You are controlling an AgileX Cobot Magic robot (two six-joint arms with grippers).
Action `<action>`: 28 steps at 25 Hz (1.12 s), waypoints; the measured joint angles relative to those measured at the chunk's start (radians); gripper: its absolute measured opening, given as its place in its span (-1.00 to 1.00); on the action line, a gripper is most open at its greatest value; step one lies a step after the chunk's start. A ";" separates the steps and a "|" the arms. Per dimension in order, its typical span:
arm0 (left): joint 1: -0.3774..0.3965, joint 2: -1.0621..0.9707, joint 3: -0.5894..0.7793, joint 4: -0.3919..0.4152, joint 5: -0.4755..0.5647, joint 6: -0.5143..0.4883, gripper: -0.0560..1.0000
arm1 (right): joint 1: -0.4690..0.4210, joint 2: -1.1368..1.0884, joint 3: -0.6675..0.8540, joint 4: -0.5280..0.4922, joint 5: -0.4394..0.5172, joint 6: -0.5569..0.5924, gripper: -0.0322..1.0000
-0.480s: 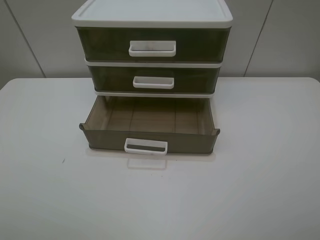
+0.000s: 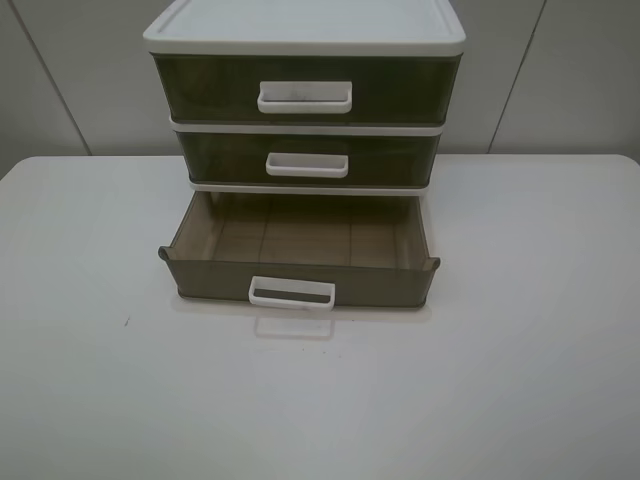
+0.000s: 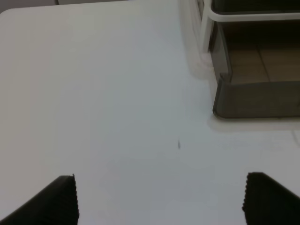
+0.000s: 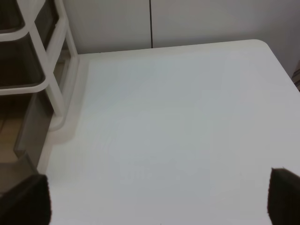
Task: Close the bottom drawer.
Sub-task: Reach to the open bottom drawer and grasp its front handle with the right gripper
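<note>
The bottom drawer [image 2: 300,282] of the white-framed three-drawer unit [image 2: 305,25] is pulled out toward the table's front. It is smoky brown and empty, with a white loop handle [image 2: 291,293] on its front. Neither gripper shows in the exterior high view. In the left wrist view my left gripper [image 3: 161,201] is open over bare table, short of the drawer's front left corner [image 3: 253,98]. In the right wrist view my right gripper [image 4: 154,197] is open, with the drawer's right side [image 4: 30,126] beside one fingertip [image 4: 23,199].
The middle drawer [image 2: 307,160] and the taller top drawer [image 2: 305,90] are shut. The unit stands at the back middle of a white table [image 2: 520,330], against a pale panelled wall. A small dark speck [image 2: 127,321] lies on the table at the left.
</note>
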 joint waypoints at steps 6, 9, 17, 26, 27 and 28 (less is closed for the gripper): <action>0.000 0.000 0.000 0.000 0.000 0.000 0.47 | 0.000 0.000 0.000 0.000 0.000 0.000 0.62; 0.000 0.000 0.000 0.000 0.000 0.000 0.47 | 0.000 0.000 0.000 0.000 0.000 0.000 0.62; 0.000 0.000 0.000 0.000 0.000 0.000 0.47 | 0.005 0.000 0.000 0.000 0.000 0.000 0.62; 0.000 0.000 0.000 0.000 0.000 0.000 0.47 | 0.148 0.243 -0.038 0.022 -0.044 0.000 0.62; 0.000 0.000 0.000 0.000 0.000 0.000 0.47 | 0.164 0.308 -0.065 0.026 -0.071 0.000 0.62; 0.000 0.000 0.000 0.000 0.000 0.000 0.47 | 0.177 0.374 -0.090 0.026 -0.108 0.000 0.62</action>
